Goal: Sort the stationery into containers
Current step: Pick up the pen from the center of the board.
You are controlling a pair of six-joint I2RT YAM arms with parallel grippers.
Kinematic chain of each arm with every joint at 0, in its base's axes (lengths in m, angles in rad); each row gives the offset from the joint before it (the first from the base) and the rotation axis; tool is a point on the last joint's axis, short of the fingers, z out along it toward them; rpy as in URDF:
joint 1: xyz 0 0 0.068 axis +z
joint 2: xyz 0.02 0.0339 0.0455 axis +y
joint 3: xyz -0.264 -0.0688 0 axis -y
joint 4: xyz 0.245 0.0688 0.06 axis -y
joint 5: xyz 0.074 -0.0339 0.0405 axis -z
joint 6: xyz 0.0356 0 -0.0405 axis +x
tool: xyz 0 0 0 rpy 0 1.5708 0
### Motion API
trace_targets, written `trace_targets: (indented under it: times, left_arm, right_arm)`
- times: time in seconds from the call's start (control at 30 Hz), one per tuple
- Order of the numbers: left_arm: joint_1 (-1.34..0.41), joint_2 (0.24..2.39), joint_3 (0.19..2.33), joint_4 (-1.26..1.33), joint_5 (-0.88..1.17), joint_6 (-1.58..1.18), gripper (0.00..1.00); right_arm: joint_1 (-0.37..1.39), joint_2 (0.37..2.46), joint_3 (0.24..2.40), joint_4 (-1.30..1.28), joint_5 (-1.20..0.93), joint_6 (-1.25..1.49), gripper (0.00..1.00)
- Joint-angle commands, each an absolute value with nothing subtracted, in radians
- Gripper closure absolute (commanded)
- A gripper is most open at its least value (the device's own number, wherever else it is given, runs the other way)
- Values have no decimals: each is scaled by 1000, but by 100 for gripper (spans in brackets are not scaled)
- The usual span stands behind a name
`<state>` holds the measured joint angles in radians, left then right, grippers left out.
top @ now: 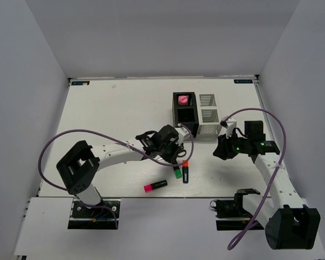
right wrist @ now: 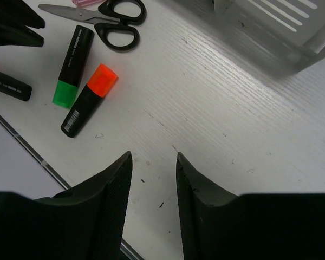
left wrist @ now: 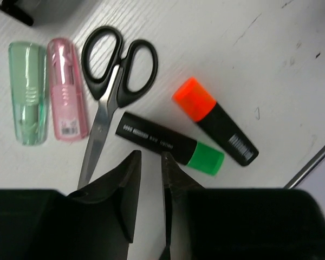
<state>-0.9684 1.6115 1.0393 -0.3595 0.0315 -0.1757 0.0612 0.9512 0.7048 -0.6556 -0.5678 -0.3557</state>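
Black left gripper [left wrist: 150, 158]: slightly parted, nothing held.
Green-capped highlighter [left wrist: 170, 143]: laid on the table [left wrist: 292, 65] just ahead, long axis slanted nearly along the closing line.
Right gripper [right wrist: 153, 158]: parted wider, empty, placed farther off.

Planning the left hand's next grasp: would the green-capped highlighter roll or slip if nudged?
Probably rolls sideways if nudged: the green-capped highlighter lies flat and its barrel looks rounded. The glossy black barrel may slip a little. It looks rigid and probably light, so pinching across it should hold.
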Motion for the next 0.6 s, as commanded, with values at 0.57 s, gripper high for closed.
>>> trace_targets:
  times: [0.57]
  left_arm:
    - [-951, 1822, 1150, -149, -78, -178, 65]
  right_arm:
    - [72, 937, 719, -661, -586, -373, 57]
